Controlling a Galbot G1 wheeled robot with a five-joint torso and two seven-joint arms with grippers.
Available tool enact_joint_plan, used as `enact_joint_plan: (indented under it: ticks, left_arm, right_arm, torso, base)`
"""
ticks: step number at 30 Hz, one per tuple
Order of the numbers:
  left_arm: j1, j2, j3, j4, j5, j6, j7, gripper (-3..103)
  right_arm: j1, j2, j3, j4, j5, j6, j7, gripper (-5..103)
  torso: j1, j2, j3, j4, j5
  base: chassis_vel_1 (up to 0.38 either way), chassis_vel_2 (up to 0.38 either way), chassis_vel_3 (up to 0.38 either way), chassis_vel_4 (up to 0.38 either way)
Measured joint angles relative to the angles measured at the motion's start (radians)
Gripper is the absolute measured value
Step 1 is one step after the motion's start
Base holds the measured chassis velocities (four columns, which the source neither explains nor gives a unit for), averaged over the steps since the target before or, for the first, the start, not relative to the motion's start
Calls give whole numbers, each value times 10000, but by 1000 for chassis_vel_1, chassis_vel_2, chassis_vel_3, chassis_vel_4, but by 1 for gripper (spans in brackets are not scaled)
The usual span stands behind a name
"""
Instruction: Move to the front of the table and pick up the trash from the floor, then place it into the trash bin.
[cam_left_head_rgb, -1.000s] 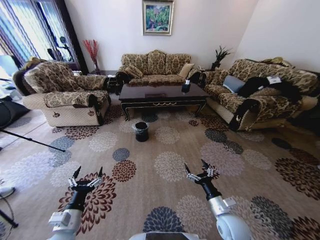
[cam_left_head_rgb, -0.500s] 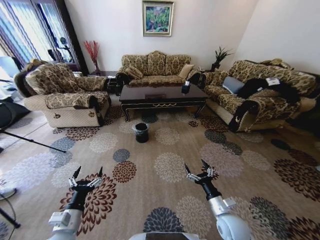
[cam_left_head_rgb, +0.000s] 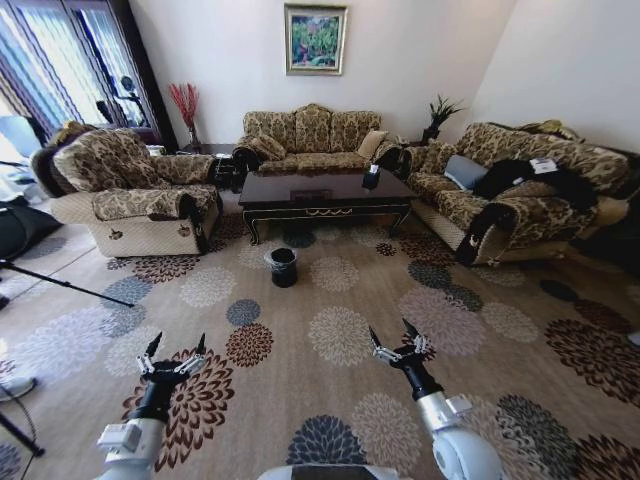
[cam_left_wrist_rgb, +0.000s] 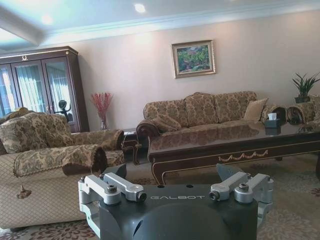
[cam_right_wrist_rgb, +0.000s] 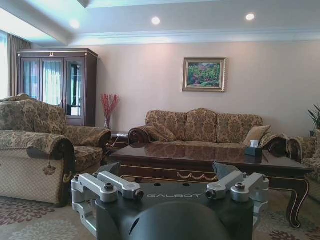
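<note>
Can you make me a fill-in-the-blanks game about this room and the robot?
1. The trash bin stands on the ____ in front of the table.
2. The left gripper and right gripper are both ____.
3. On the table sits a ____ box.

Missing words: carpet; open; tissue

Glossy dark brown table (cam_left_head_rgb: 325, 188), gold trim

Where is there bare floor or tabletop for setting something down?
The patterned carpet lies bare between the open left gripper, the open right gripper and the small round black trash bin. The glossy dark brown table is mostly bare, bar a tissue box at its right end. Sofas crowd its sides.
</note>
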Motion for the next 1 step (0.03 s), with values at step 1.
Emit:
enact_joint_plan:
  ticks: [1]
  left_arm:
    - [0,0,0,0,0,0,0,100]
  right_arm:
    - [0,-1,0,0,0,0,0,100]
  torso:
    - [0,0,0,0,0]
  base:
    - [0,0,0,0]
